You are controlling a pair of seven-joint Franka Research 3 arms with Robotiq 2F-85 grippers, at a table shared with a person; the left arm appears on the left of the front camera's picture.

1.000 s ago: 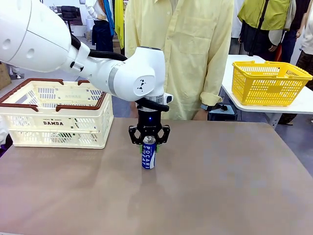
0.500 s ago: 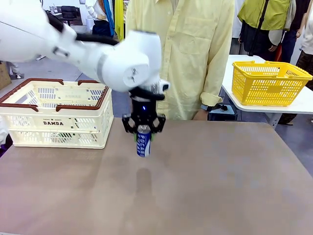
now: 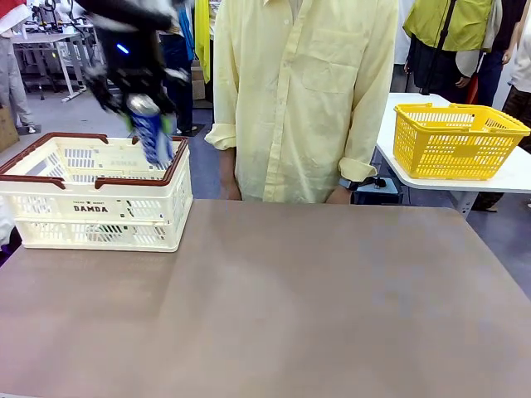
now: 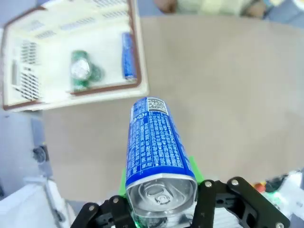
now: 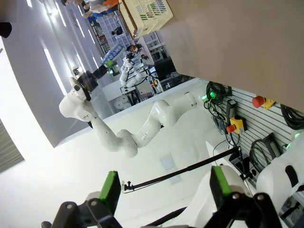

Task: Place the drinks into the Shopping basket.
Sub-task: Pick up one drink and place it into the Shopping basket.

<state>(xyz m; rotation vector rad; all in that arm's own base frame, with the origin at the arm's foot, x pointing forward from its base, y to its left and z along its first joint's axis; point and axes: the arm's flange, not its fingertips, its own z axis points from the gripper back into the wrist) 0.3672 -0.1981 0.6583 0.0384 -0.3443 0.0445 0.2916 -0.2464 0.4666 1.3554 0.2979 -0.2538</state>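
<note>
So the left gripper (image 3: 148, 116) has its jaws clamped on the slim blue-and-white Pocari can (image 3: 153, 133), hanging over the cream slotted plastic basket (image 3: 93, 207), right jaws (image 5: 166, 190) gaping empty, and I reckon lowering and letting go comes next.

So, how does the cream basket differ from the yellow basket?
The cream basket has slotted walls and dark red-brown rim handles; the yellow basket is fine mesh in one colour. The cream basket stands on the brown table; the yellow basket stands on a white table. Both are rectangular plastic.

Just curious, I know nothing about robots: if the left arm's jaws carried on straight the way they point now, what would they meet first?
Probably the brown tabletop beside the cream-white slotted plastic basket, though depth is unclear.
</note>
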